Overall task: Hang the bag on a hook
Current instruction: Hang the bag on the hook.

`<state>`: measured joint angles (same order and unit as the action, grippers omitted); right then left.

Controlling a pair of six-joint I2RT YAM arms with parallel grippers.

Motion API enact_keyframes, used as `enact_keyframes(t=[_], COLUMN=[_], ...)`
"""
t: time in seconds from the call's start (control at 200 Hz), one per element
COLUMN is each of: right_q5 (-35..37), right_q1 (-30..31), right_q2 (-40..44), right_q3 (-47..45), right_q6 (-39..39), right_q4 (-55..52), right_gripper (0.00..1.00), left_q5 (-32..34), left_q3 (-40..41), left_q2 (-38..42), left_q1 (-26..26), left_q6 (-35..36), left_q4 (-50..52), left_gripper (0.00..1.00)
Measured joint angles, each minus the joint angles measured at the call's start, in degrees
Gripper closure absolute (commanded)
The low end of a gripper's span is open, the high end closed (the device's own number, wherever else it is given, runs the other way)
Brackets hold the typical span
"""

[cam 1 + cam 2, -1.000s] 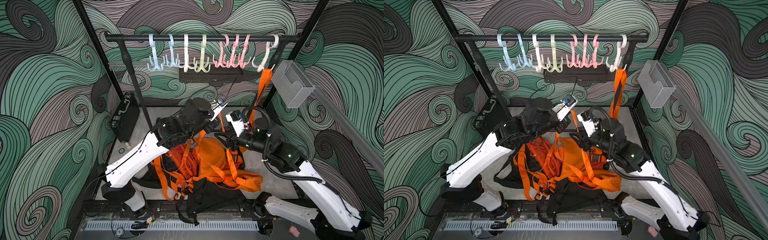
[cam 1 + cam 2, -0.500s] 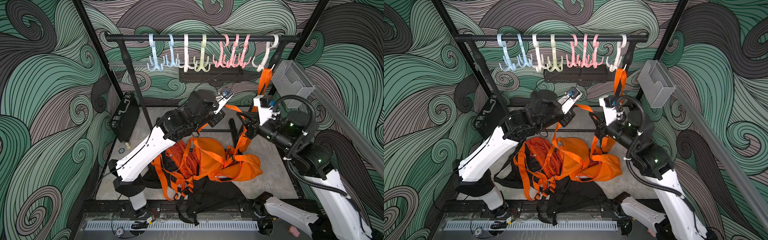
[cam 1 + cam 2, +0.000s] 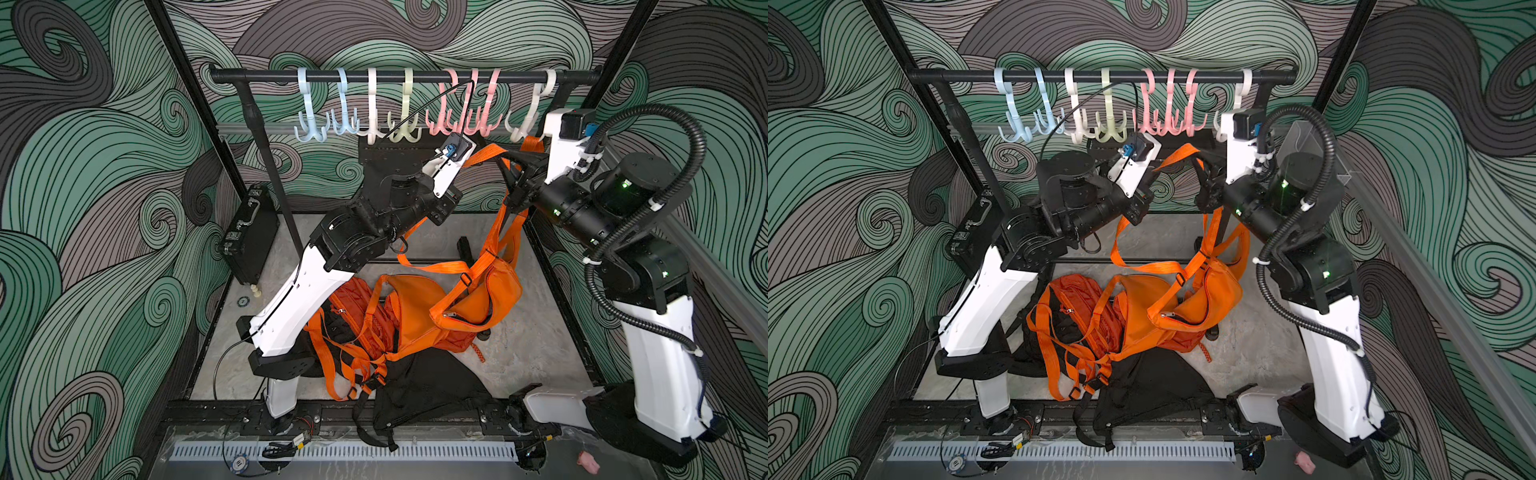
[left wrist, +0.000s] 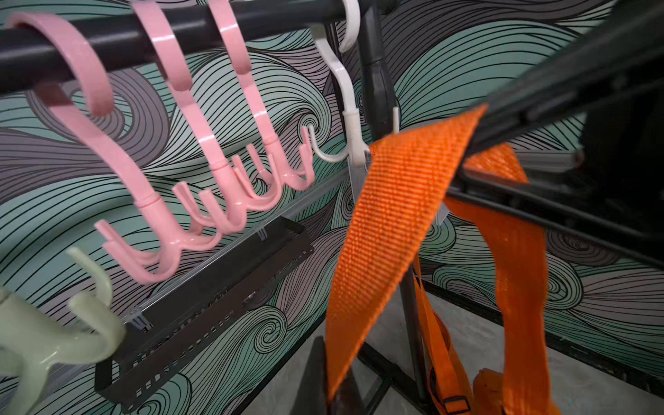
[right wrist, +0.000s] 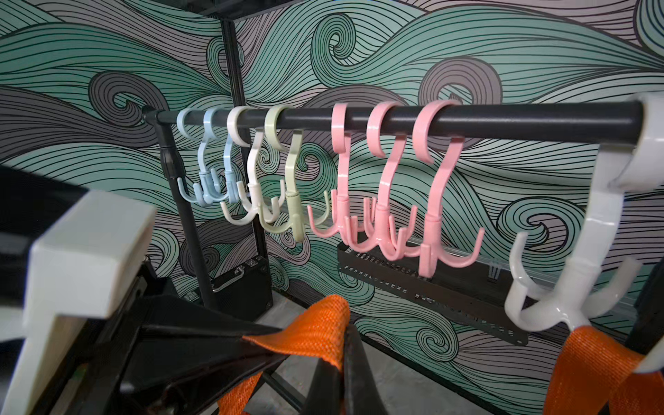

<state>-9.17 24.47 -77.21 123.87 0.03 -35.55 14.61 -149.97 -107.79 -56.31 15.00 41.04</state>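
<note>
Both your left fingers point(image 5: 201, 330) and right fingers point(image 4: 539, 97) are clenched on one orange strap point(image 4: 395, 215), close together, right of centre near the top of both top views, just under the pink hooks point(image 4: 215, 167). That short, twisted span could miss a prong or slip free. Below, mid-frame, the orange sling bag point(image 3: 478, 299) dangles slack, its zip seemingly part-open.

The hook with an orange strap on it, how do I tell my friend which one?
Find the black rail across the back, with coloured hooks in a row. Go past the three pink hooks to the end by the right arm. That lone white hook is the only one with an orange strap on its prongs.
</note>
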Motion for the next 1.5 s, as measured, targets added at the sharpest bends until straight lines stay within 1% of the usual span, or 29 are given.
enact_keyframes(t=[0.055,0.14,0.2,0.275,0.345,0.43,0.55,0.645,0.69,0.861,0.906,0.966,1.116,1.181,1.241,1.386,1.501], right_q5=[-0.4,-1.6,-2.6,-3.8,-4.9,-6.4,-9.7,-11.5,-11.6,-9.6,-9.0,-8.5,-7.0,-6.9,-6.9,-8.5,-9.7], right_q1=[-0.1,-0.1,-0.1,-0.3,-0.7,-0.7,-0.7,-0.7,-0.7,-0.7,-1.0,-1.0,-2.7,-4.0,-5.4,-8.8,-10.4], right_q2=[-2.1,-5.0,-6.5,-7.8,-7.7,-6.8,-5.7,-5.0,-4.9,-5.4,-6.4,-8.2,-12.2,-13.8,-14.9,-18.0,-19.8], right_q3=[3.5,7.9,10.2,12.3,13.0,13.5,14.4,14.6,14.6,15.6,17.3,20.2,25.6,26.9,27.4,28.5,28.8], right_q6=[0.1,0.3,0.6,1.1,1.7,2.1,2.8,3.2,3.2,3.0,3.0,3.0,3.6,4.3,5.2,8.5,10.8], right_q4=[-1.7,-5.6,-7.9,-7.9,-7.7,-7.1,-6.9,-6.8,-6.8,-7.4,-7.8,-8.0,-8.0,-7.9,-7.5,-6.5,-5.6], right_gripper=[1.0,1.0,1.0,1.0,1.0,1.0,1.0,1.0,1.0,1.0,1.0,1.0,1.0,1.0,1.0,1.0,1.0], left_q5=[-1.2,-3.0,-3.8,-4.9,-5.6,-6.2,-6.4,-6.9,-7.1,-7.5,-7.5,-7.4,-6.9,-6.5,-6.3,-6.3,-6.3], left_q3=[2.8,10.3,16.0,20.5,21.3,21.5,21.5,21.7,21.8,21.7,21.2,17.6,1.5,-3.2,-4.5,-4.6,-4.6], left_q2=[0.6,3.3,5.7,8.0,8.1,8.1,8.1,8.1,8.1,8.1,7.9,6.3,-1.6,-4.0,-5.0,-6.4,-7.8], left_q1=[0.0,0.0,0.0,0.5,1.1,1.8,2.9,3.8,4.2,4.5,4.5,4.5,4.5,4.5,4.5,4.4,3.8], left_q6=[0.0,0.1,0.2,0.2,0.1,0.1,0.0,-0.2,-0.3,-0.7,-0.8,-1.3,-2.9,-3.6,-4.2,-5.7,-6.3], left_q4=[-1.6,-5.8,-8.6,-8.7,-8.5,-8.1,-8.1,-8.2,-8.2,-8.3,-8.1,-6.9,-2.9,-1.6,-0.8,0.5,0.7], left_gripper=[1.0,0.92,0.91,0.91,0.9,0.86,0.86,0.94,1.0,1.0,1.0,1.0,1.0,1.0,1.0,1.0,1.0])
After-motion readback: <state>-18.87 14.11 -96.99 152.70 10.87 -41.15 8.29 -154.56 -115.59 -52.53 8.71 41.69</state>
